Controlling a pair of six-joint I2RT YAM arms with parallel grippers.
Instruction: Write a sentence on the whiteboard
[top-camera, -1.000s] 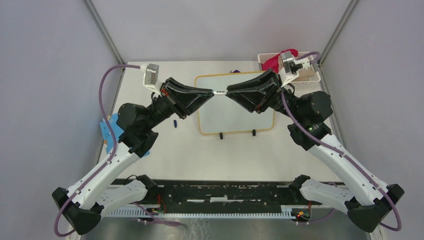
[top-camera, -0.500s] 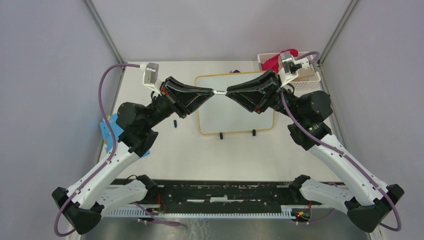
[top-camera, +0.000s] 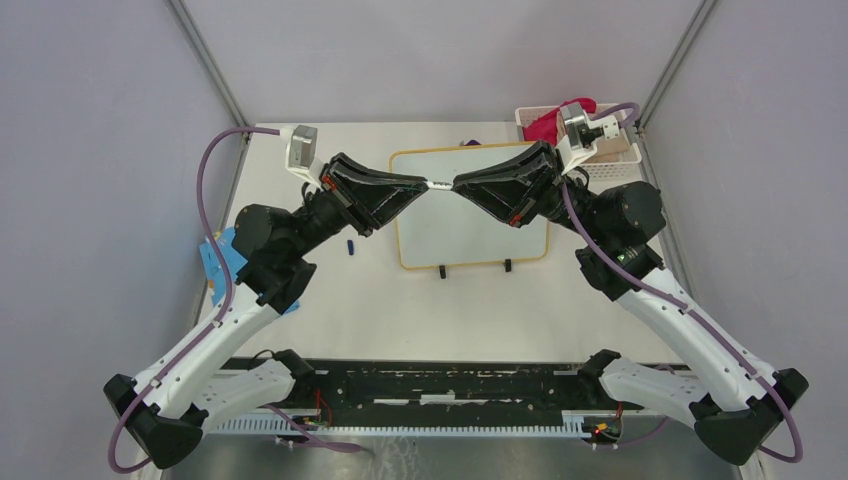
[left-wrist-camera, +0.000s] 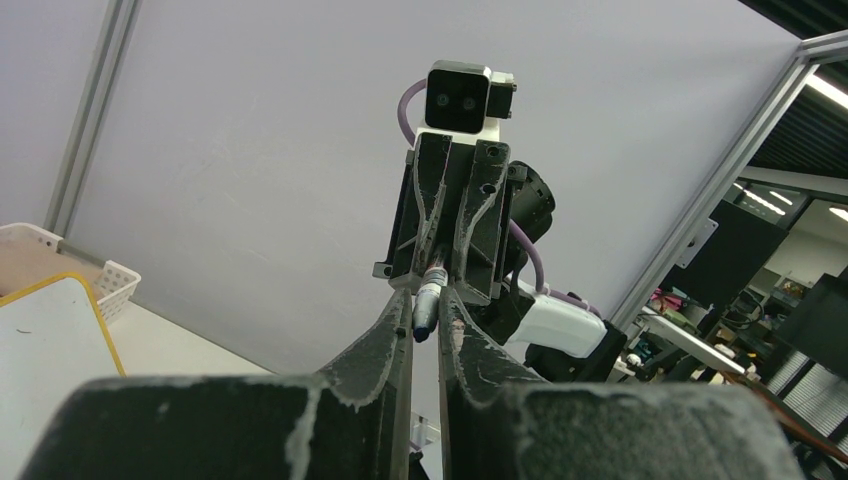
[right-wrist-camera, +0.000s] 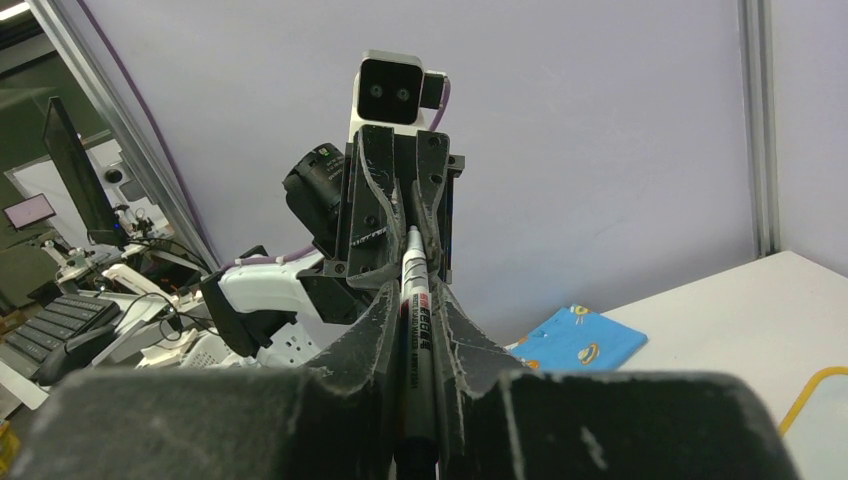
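Finds right gripper (top-camera: 458, 184) narrower than a second ago, pinching marker (top-camera: 440, 184); left gripper (top-camera: 425, 184) unchanged, clamped on other end. Upper centre: whiteboard (top-camera: 470, 235) white-faced, yellow-framed.

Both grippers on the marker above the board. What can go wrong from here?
1. The left gripper and right gripper pinch the marker end to end, so a skewed pull may twist it loose.
2. If it drops, it lands on the whiteboard and may roll off.

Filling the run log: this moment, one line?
left gripper: shut on white blue-ended marker | right gripper: shut on same marker | yellow-framed white whiteboard: no writing visible
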